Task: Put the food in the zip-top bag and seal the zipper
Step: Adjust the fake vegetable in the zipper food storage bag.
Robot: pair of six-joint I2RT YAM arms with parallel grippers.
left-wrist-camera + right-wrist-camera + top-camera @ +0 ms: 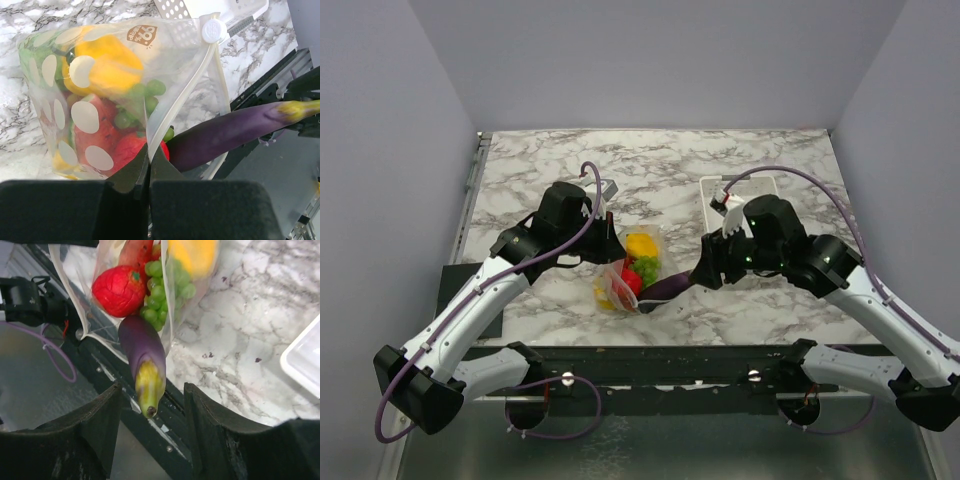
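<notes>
Quick status: left gripper (149, 162) is clamped shut on the zip-top bag (100, 100), pinching the edge right at one end of the zipper (185, 90). The round white slider (212, 29) sits at the other end. Bag mouth faces the right arm. Can't tell if the bag's bottom touches the table (540, 170) or hangs just above it.

Already inside: yellow lemon (107, 65), green grapes (162, 290), red berry (119, 290), watermelon slice (102, 132).

The purple piece (142, 340) is approx halfway in. The fat end is past the mouth edge, touching the berry and grapes, and the yellowish stem end pokes out toward the right gripper (152, 390). Right jaws are spread apart, one finger on each side of the stem w/ a gap on both sides, so not gripping afaict.

Room-wise, the mouth is wide open and the purple piece has room beside it btw the two plastic edges. The white basket (740, 195) is at the far right, well apart from the bag. Bare marble shows beyond and left of the bag. The dark rail (650, 360) runs along the near table edge.
</notes>
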